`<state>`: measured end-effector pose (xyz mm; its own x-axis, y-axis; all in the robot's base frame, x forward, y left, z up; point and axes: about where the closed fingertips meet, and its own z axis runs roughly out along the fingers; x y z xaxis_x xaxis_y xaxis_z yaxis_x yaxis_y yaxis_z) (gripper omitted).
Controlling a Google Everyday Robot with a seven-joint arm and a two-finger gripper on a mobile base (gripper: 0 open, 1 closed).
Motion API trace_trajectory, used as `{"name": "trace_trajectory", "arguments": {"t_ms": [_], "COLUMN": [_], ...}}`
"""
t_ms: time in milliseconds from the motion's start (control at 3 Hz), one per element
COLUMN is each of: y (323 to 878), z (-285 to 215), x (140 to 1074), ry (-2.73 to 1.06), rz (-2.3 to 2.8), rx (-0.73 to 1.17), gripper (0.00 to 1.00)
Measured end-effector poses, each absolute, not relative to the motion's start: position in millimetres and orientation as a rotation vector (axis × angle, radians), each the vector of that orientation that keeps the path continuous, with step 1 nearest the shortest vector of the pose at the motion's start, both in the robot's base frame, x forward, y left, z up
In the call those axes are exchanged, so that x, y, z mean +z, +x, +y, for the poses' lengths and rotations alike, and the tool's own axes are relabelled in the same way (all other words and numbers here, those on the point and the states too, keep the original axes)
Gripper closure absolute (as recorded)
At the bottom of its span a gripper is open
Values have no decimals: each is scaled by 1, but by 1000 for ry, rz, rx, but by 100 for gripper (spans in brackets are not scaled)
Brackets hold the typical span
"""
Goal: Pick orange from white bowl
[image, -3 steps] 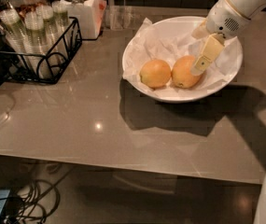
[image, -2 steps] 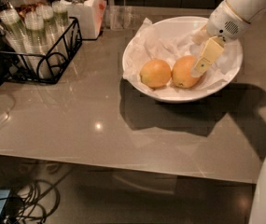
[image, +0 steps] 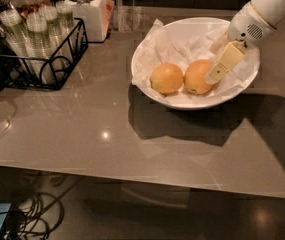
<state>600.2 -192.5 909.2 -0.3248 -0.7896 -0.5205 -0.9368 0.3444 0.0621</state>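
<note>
**Q:** While the claw (image: 216,73) reaches into the white bowl (image: 192,21), where is the orange (image: 197,77)?

**A:** Right of the bowl's middle, touching the claw. A rounder orange (image: 166,78) lies to its left. The claw is open. The orange is probably firm, smooth and apt to roll, so grip across its middle. Since a second ago, only the claw has visibly moved.

Glossy white bowl (image: 192,104), crumpled paper (image: 177,49), unpeeled orange (image: 197,78), matt tool (image: 216,70) beside it
</note>
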Motion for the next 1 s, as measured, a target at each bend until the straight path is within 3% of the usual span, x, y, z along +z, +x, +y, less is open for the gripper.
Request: {"name": "trace_trajectory", "arguments": {"t_ms": [1000], "y": [606], "z": [-186], "x": [894], "ry": [-1442], "rz": [2204], "rx": [622], "gripper": [15]}}
